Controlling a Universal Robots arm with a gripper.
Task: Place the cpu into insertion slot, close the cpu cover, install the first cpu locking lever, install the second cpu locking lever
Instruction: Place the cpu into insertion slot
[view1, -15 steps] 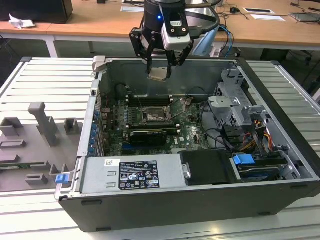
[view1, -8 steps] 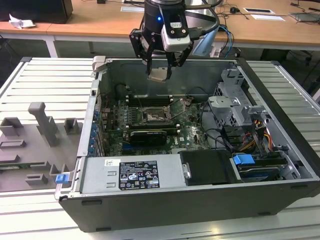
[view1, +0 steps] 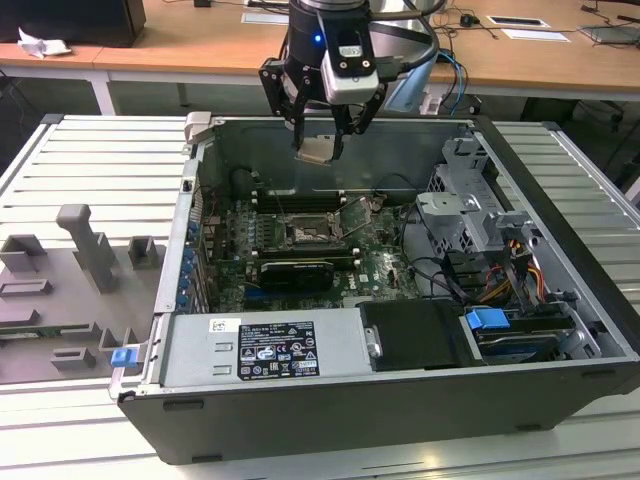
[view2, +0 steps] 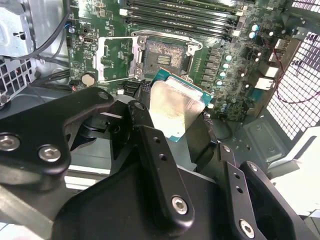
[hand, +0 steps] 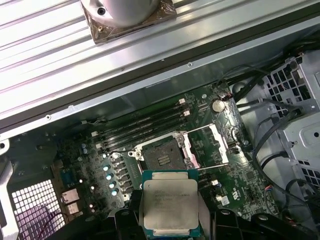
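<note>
My gripper (view1: 318, 140) hangs above the back of the open computer case, shut on the cpu (view1: 318, 151) by two opposite edges. The cpu (view2: 175, 106) is a small square chip with a pale metal top and a green rim, held flat between the black fingers (view2: 150, 145). Below it, on the green board, lies the insertion slot (view1: 308, 235), a dark square socket that stands uncovered in both wrist views (hand: 160, 154) (view2: 162, 55). The cpu cover (hand: 210, 144) is swung open beside the slot, its silver frame (view2: 114, 59) lying over the board.
Long black memory slots (view1: 300, 196) run behind the socket. A grey drive cage (view1: 470, 205) with loose cables stands at the exterior view's right. A black expansion card (view1: 295, 272) and the power supply (view1: 265, 345) lie in front. Grey fixtures (view1: 85, 250) sit outside the case.
</note>
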